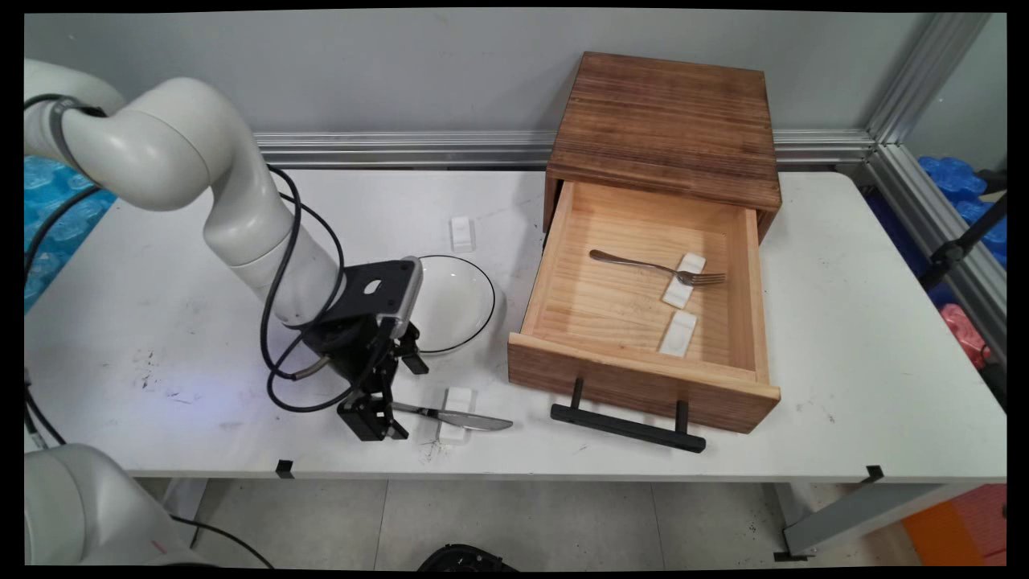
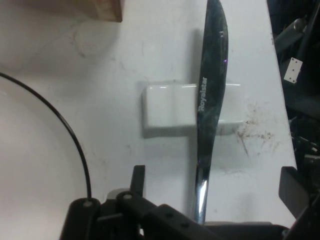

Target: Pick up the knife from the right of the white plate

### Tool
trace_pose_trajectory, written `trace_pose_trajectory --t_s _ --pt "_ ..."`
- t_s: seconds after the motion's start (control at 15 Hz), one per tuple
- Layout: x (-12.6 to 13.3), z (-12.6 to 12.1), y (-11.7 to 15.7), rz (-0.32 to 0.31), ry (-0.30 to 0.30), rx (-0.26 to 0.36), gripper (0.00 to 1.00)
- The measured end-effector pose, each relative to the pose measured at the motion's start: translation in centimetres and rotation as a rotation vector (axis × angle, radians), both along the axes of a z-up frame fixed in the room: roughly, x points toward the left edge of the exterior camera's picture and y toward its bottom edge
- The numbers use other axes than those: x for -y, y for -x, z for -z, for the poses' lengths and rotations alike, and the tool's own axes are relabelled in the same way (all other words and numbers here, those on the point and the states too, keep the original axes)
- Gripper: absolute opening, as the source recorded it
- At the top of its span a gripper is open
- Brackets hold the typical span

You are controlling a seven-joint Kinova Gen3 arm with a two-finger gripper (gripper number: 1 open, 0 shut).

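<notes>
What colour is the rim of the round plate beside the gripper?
Black: a thin black line edges the white plate, clearest in the main view.

Knife [image 1: 458, 416] across a rest [image 1: 456, 413] near the table's [image 1: 161, 322] front edge; plate [image 1: 450, 304] behind; right, open drawer [image 1: 643, 378] holding fork [image 1: 655, 268].

Knife [image 1: 454, 416] [image 2: 210, 105]: metal table knife, lettered "Royalstar" on the blade. Lying flat near the table's front edge, left of the drawer, just in front of the plate [image 1: 450, 301] [image 2: 35, 165]. Blade bridged across a small white rest [image 1: 456, 410] [image 2: 170, 111], tip pointing right toward the drawer. Handle end at the gripper [image 1: 376, 418], running in between its fingers [image 2: 137, 182]; contact not discernible.
</notes>
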State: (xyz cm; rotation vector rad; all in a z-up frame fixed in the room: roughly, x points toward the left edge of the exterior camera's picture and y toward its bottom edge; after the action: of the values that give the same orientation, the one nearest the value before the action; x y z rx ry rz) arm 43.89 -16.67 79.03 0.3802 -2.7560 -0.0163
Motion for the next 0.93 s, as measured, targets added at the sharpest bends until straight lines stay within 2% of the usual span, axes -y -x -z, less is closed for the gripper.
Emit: trace_pose_trajectory --t_s 0.93 --pt "0.7 1.7 0.1 0.014 -0.008 0.01 1.0"
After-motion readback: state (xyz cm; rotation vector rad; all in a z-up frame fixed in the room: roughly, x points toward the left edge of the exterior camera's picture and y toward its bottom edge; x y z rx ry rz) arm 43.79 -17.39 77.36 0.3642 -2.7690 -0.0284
